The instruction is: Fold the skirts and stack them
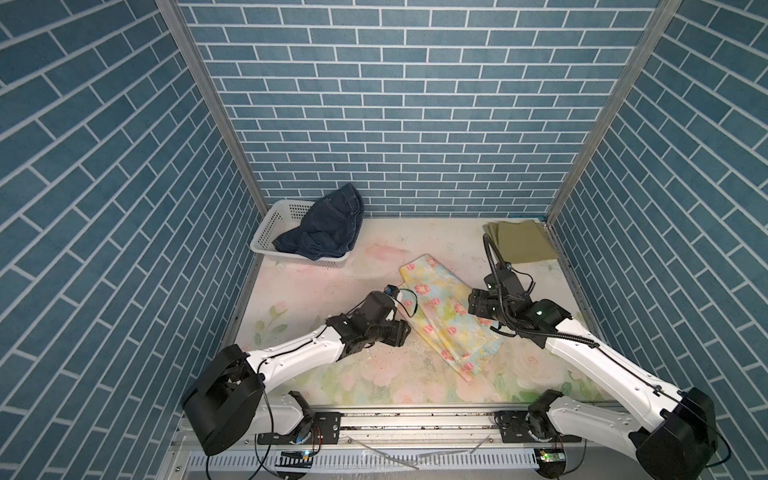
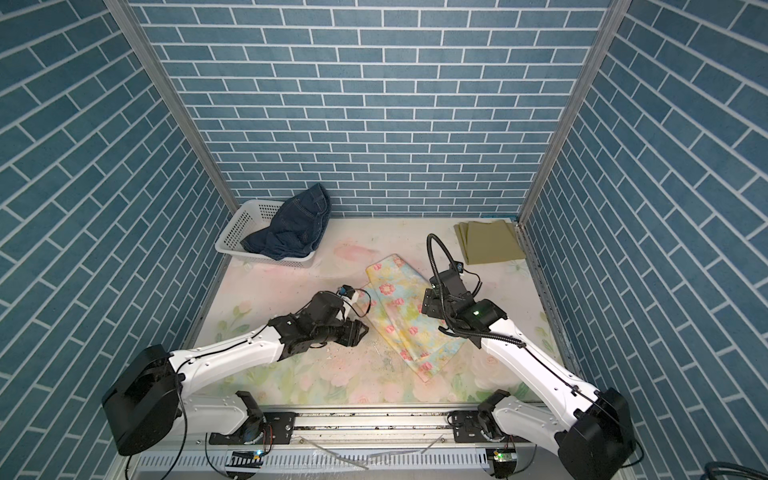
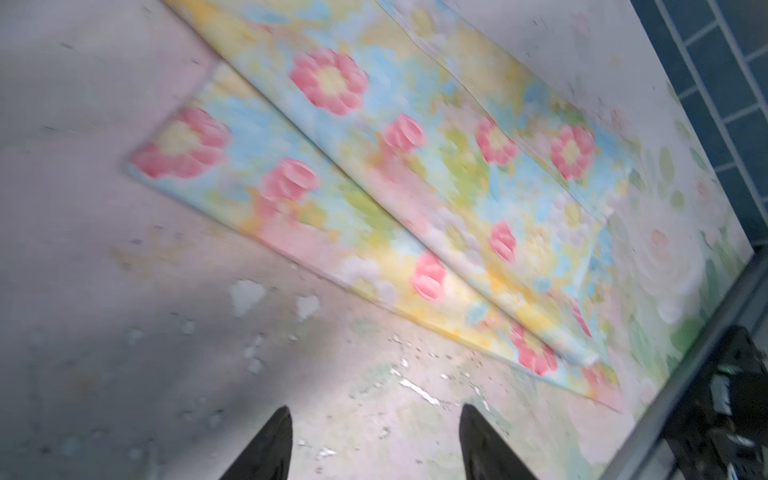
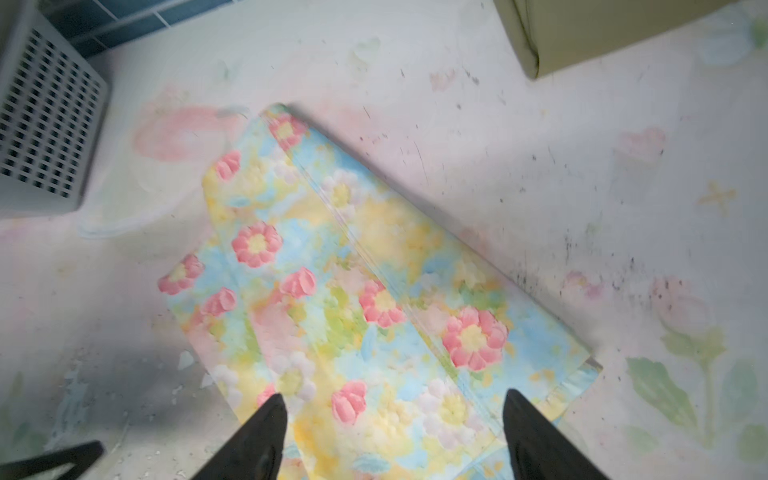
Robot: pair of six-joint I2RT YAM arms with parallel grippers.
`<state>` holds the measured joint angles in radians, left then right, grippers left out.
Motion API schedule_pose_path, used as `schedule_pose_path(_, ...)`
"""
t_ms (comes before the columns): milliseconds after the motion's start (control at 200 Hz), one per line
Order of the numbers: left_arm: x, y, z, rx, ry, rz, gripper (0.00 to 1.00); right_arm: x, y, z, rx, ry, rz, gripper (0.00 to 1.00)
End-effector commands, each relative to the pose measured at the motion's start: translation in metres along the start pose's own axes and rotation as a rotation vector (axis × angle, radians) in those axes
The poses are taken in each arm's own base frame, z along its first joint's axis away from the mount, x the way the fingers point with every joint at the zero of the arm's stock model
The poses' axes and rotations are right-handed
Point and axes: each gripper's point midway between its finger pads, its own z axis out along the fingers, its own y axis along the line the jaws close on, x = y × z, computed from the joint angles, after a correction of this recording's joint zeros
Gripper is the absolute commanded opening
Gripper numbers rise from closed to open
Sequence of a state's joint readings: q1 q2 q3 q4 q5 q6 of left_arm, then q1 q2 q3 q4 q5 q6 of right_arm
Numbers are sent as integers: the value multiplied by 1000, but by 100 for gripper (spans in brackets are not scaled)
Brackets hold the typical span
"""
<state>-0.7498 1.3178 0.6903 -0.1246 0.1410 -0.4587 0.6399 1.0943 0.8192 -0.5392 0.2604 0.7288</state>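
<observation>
The pastel floral skirt point(image 1: 444, 316) point(image 2: 405, 316) lies folded into a long strip mid-table. My left gripper point(image 1: 406, 332) point(image 2: 365, 330) point(image 3: 376, 409) is open over bare mat just beside the floral skirt's point(image 3: 415, 187) near-left edge, with nothing between its fingers. Open too, my right gripper point(image 1: 473, 305) point(image 2: 426, 305) point(image 4: 395, 395) hovers above the floral skirt point(image 4: 353, 299), holding nothing. The olive-green skirt point(image 1: 525, 241) point(image 2: 492, 243) point(image 4: 602, 29) sits folded at the back right. A crumpled denim skirt point(image 1: 328, 232) point(image 2: 291, 230) hangs out of the basket.
The white perforated basket point(image 1: 266, 226) point(image 2: 232, 232) point(image 4: 50, 120) stands in the back left corner. Blue brick walls close three sides. A metal rail point(image 1: 415, 419) runs along the front edge. The flowered table mat point(image 1: 299, 291) is scuffed and flaking near my left gripper.
</observation>
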Motion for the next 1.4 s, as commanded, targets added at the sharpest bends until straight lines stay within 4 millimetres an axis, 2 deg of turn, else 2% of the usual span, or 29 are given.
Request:
schedule_pose_path(0,-11,30,5,-81,23,-28,67,18,-11,15,15,27,95,81)
schedule_pose_path(160,-42,60,24,-150,22,-66,67,42,-28,32,43,69,160,81)
schedule_pose_path(335,-65,77,51,-188,45,-70,66,50,-35,43,51,89,194,81)
schedule_pose_path(495,-71,85,72,-211,83,-64,62,53,-43,45,67,90,213,81)
schedule_pose_path(685,-67,92,87,-233,121,-41,57,60,-60,47,97,105,247,81)
schedule_pose_path(780,-64,94,92,-237,140,-30,52,63,-66,49,98,109,267,81)
schedule_pose_path(880,-61,96,98,-237,153,-26,42,65,-69,52,97,113,281,81)
schedule_pose_path(995,-59,99,104,-241,164,-32,21,67,-72,53,100,115,289,81)
schedule_pose_path(1025,-59,99,104,-244,163,-35,11,67,-73,53,102,116,292,81)
schedule_pose_path(1100,-61,99,103,-248,155,-36,0,68,-74,54,107,119,292,81)
schedule_pose_path(1390,-69,101,89,-276,119,-36,0,64,-80,63,102,125,311,81)
